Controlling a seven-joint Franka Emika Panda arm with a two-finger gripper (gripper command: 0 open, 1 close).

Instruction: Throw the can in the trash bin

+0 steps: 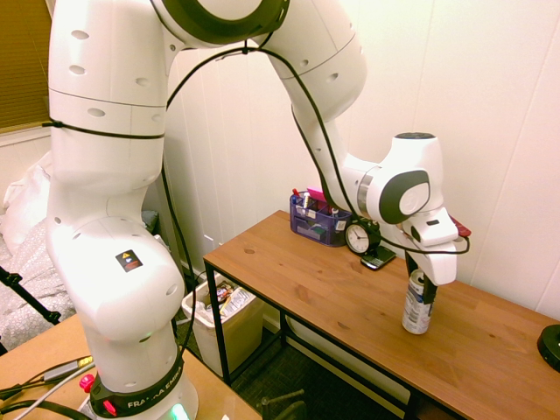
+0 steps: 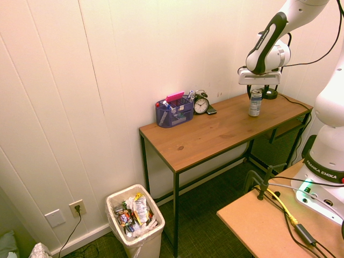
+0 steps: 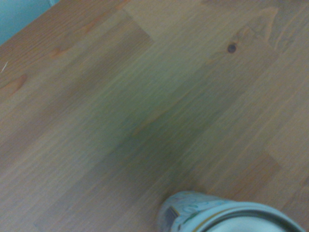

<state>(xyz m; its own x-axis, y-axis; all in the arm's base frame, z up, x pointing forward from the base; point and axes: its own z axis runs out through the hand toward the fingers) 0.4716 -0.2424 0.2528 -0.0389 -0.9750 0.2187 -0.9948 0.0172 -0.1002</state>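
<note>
Pincer [image 1: 423, 282] sits directly over the can [image 1: 418, 308], pointing nearly straight down, fingers straddling its top; still apart, not yet clamped. Can stands upright on the worktop [image 1: 332, 297], long axis vertical: 1 slim silver-white can, blue-dark print. Trash bin [image 2: 135, 228] far off on the floor past the worktop's other end.

White arm [image 1: 105, 175], black cable

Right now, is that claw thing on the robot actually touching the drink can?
It doesn't look like it; the fingers are still apart, not yet clamped. In the first exterior view the end effector straddles the top of the can, still upright on the table.
</note>
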